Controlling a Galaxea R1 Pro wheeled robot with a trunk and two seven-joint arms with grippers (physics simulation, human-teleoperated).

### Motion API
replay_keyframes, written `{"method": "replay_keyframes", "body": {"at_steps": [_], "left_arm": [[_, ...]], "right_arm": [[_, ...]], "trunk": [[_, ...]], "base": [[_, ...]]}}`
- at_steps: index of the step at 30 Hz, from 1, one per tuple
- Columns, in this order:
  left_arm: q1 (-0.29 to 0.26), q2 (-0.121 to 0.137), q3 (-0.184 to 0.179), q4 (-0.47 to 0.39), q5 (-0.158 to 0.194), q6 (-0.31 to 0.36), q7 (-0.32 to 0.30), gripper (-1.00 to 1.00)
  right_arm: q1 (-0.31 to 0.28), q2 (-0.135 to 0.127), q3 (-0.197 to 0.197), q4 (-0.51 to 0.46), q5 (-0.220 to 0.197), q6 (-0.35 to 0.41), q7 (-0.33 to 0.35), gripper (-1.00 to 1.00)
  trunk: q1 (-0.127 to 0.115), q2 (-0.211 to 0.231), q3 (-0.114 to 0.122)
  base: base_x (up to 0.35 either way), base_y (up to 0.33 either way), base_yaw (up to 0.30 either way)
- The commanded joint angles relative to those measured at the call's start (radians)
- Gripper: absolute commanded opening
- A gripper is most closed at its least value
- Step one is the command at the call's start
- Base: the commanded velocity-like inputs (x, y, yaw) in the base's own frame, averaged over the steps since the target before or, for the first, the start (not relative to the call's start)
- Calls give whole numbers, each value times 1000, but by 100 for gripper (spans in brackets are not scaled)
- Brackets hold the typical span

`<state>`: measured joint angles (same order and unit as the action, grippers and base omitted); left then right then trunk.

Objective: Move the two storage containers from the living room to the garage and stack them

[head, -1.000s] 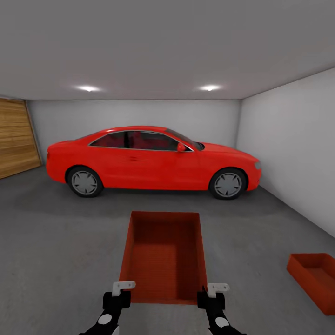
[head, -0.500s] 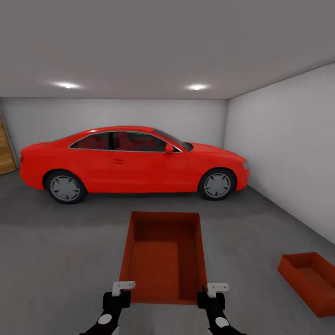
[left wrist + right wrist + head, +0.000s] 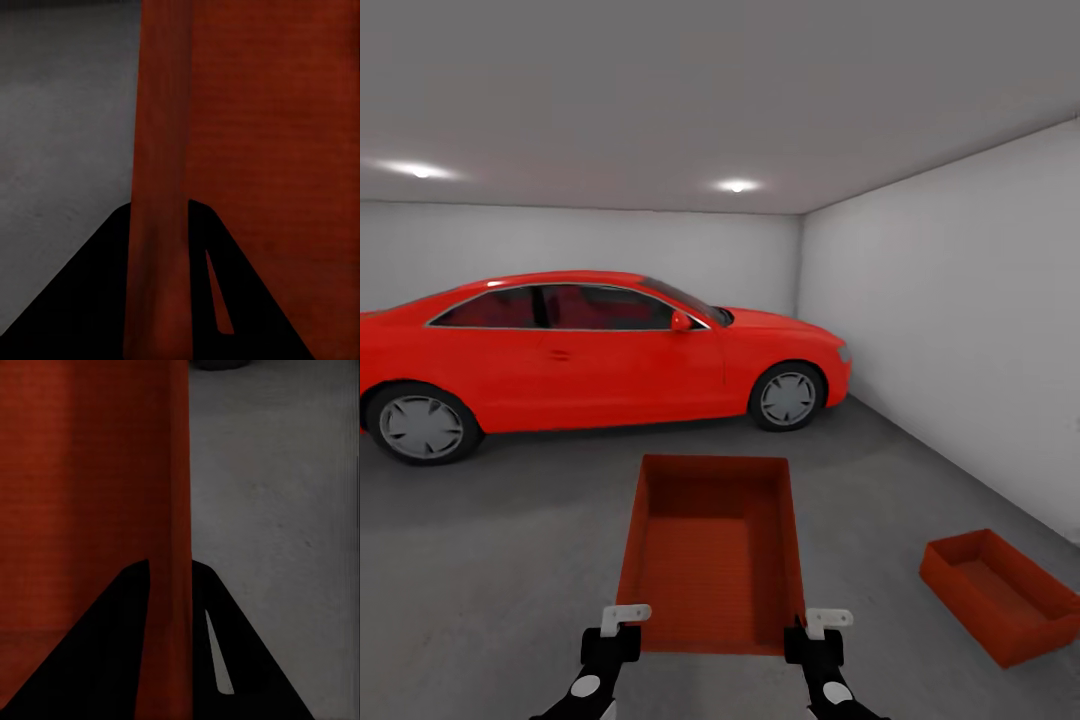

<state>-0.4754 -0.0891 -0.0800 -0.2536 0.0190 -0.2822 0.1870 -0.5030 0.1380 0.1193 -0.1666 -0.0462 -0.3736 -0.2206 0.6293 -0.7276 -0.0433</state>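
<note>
1. The garage view has swung rightward since a second ago: the red car [image 3: 590, 355] sits further left and more of the right wall [image 3: 960, 330] shows (the camera turned, not the things).
2. The second storage container [image 3: 1000, 595] on the concrete floor [image 3: 490, 560] now lies nearer the view's middle, so the robot seems to be lining up to stack.
3. The carried storage container [image 3: 712, 550] is held ahead, off the ground.
4. The left gripper [image 3: 622, 625] and right gripper [image 3: 815, 628] each pinch a side wall.
</note>
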Motion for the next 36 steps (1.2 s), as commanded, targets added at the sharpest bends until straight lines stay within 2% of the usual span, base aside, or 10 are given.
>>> {"method": "replay_keyframes", "body": {"at_steps": [1, 36], "left_arm": [[0, 2, 3, 3, 6, 0, 10, -100], [0, 2, 3, 2, 4, 3, 10, -100]], "right_arm": [[-2, 0, -23, -51, 17, -30, 14, -100], [-2, 0, -24, -51, 17, -30, 14, -100]], "trunk": [[1, -1, -2], [1, -1, -2]], "base": [[321, 113, -271], [314, 181, -271]]}}
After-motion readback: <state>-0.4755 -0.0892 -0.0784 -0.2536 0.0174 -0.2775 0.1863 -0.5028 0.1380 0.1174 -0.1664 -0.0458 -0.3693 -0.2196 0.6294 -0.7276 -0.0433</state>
